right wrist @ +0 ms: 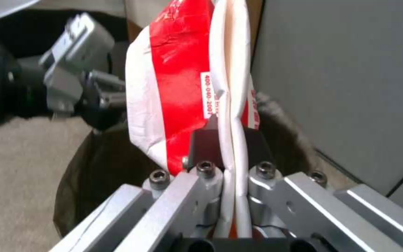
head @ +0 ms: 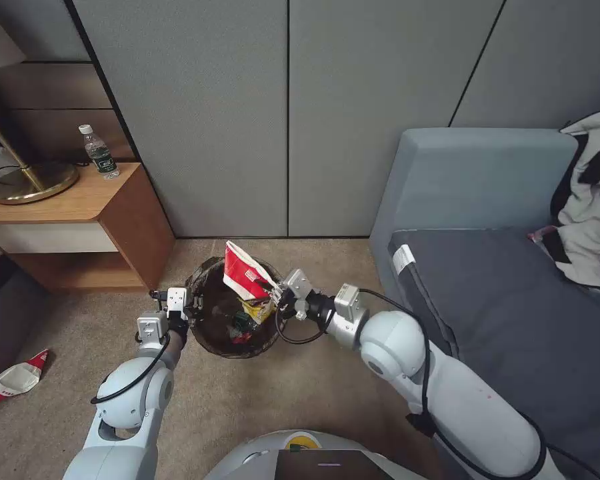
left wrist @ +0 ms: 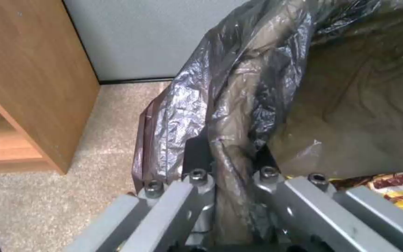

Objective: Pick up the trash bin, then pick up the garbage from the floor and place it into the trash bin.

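The trash bin (head: 213, 320), lined with a dark crinkly bag, hangs just above the floor (head: 247, 400) with my left gripper (head: 192, 308) shut on its rim. The left wrist view shows the bag-covered rim (left wrist: 239, 115) pinched between the fingers. My right gripper (head: 277, 293) is shut on a crushed red-and-white paper cup (head: 243, 270), a piece of the garbage, held over the bin's opening. In the right wrist view the flattened cup (right wrist: 197, 77) stands up from the fingers above the bin (right wrist: 99, 171). Yellow wrappers (head: 257, 310) lie inside the bin.
Another crushed red-and-white cup (head: 19, 379) lies on the carpet at the far left. A wooden nightstand (head: 73, 220) with a bottle (head: 99, 152) and a lamp base stands at the back left. A grey sofa (head: 500, 287) with clothes (head: 593, 200) is on the right.
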{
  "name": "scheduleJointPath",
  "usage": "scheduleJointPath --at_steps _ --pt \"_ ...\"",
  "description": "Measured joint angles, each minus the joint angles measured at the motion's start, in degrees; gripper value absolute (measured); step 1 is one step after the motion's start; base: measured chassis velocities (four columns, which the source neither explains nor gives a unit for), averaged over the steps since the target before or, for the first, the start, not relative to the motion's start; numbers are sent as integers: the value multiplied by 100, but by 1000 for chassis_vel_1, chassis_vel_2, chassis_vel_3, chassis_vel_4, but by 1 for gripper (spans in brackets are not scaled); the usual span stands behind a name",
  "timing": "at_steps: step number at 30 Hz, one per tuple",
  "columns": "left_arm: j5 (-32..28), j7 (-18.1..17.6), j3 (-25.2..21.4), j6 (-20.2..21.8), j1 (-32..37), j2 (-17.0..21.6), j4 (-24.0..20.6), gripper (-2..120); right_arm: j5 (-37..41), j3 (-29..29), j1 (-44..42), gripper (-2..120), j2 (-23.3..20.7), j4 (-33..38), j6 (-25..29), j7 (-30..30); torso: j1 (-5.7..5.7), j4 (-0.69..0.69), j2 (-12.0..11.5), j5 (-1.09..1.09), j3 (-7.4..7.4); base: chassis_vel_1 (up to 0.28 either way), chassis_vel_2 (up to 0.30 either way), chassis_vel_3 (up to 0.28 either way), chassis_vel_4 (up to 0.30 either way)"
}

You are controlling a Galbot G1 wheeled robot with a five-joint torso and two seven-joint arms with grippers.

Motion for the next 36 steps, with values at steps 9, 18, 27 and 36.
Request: scheduleJointPath --at_steps 9,18,27,36 --pt "0 -8 -22 21 10 -3 -32 3 -214 -247 -11 16 103 -91 -38 -1 0 0 0 0 0 0 0 0 0" --pt "-8 -13 -20 36 10 1 -51 3 -236 -326 21 47 223 -131 -100 78 0 0 0 0 0 0 0 0 0" --pt "31 -15 -10 98 -6 -1 -29 3 64 -49 129 81 282 133 -174 96 0 0 0 1 0 0 0 0 0" --pt "25 -67 -1 161 -10 -17 -28 3 727 540 178 100 187 687 -287 448 0 0 0 1 0 0 0 0 0"
